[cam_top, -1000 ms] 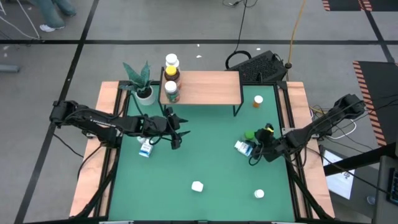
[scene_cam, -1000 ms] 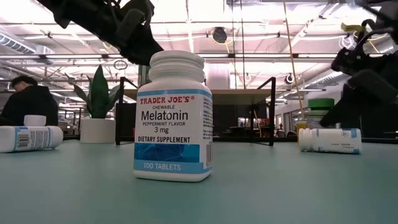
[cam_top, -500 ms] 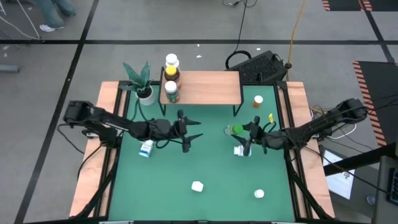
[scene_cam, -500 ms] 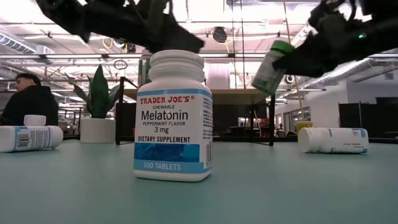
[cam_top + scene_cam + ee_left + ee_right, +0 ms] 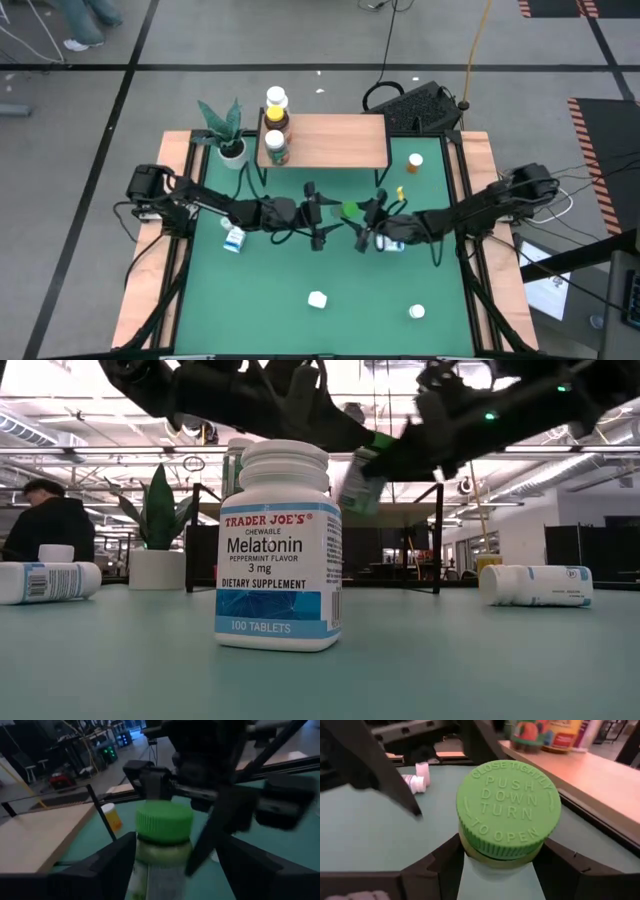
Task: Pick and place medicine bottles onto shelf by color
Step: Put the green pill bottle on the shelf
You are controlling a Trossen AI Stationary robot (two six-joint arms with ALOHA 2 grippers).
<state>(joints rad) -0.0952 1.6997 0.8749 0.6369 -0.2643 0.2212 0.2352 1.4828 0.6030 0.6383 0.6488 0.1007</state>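
We see a pale bottle with a green cap [image 5: 508, 809] embossed "PUSH DOWN TURN", lifted above mid-table just in front of the shelf [image 5: 325, 139]. Our right gripper [image 5: 362, 222] clasps its body; our left gripper [image 5: 322, 213] faces it, fingers spread.

Both dark arms reach inward, meeting above mid-tabletop. The right end effector [image 5: 362, 222] is clamped on something. The left end effector [image 5: 325, 212] faces it, fingers spread.

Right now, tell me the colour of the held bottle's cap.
Green; the cap shows best in the right wrist view.
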